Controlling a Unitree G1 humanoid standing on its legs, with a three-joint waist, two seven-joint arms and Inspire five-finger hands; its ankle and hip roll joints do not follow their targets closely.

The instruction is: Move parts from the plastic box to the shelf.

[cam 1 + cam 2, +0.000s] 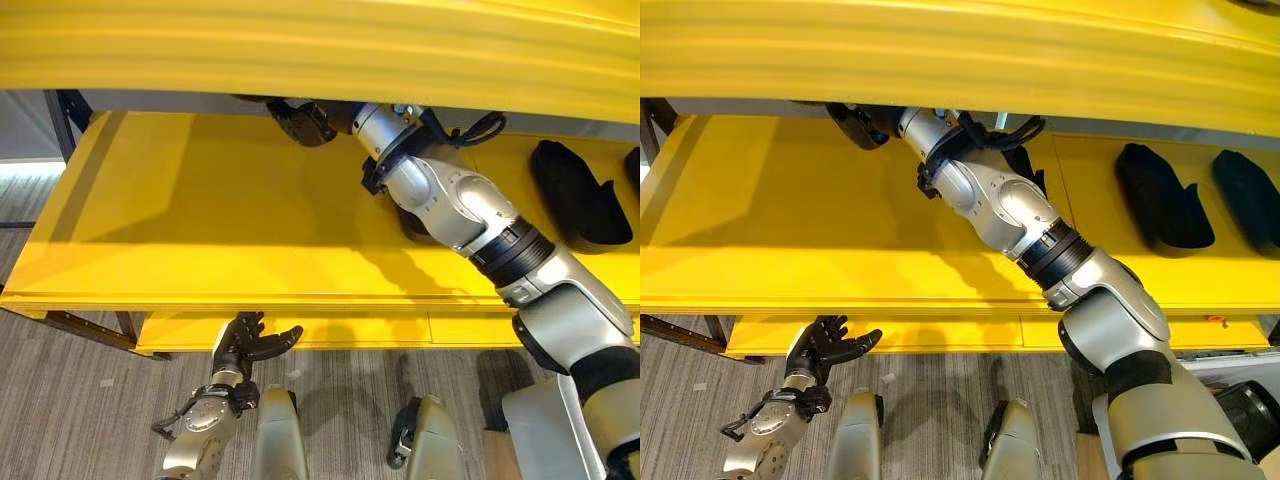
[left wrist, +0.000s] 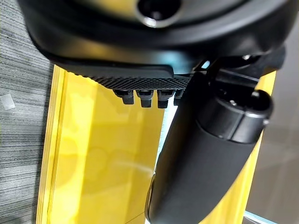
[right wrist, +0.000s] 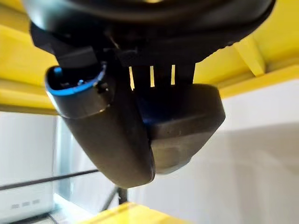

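Shelf: a bright yellow metal shelf (image 1: 200, 220) with a broad flat deck, a second yellow level overhanging it from above and a lower yellow ledge (image 1: 340, 330) showing under its front edge.

Right hand: the dark right hand (image 1: 300, 122) is reached far in over the deck, tucked up under the overhanging level, at the end of the silver-grey arm that crosses the shelf from the right.

Right hand's fingers: in the right wrist view the fingers (image 3: 154, 77) and thumb are curled round a black moulded plastic part (image 3: 187, 128) with a rounded, shell-like body; the part is held clear of the deck, with a pale wall and the yellow shelf frame behind it.

Parts on the shelf: a black elongated plastic part (image 1: 575, 195) lies on the deck to the right of the arm, and another black part (image 1: 1252, 200) lies just beyond it, further right; the two are near each other but apart. A dark shape sits on the deck partly behind the forearm; I cannot tell what it is.

Left hand: the dark left hand (image 1: 245, 345) hangs low in front of the shelf's lower ledge, over the grey striped carpet floor (image 1: 80, 400).

Left hand's fingers: spread and relaxed, holding nothing.
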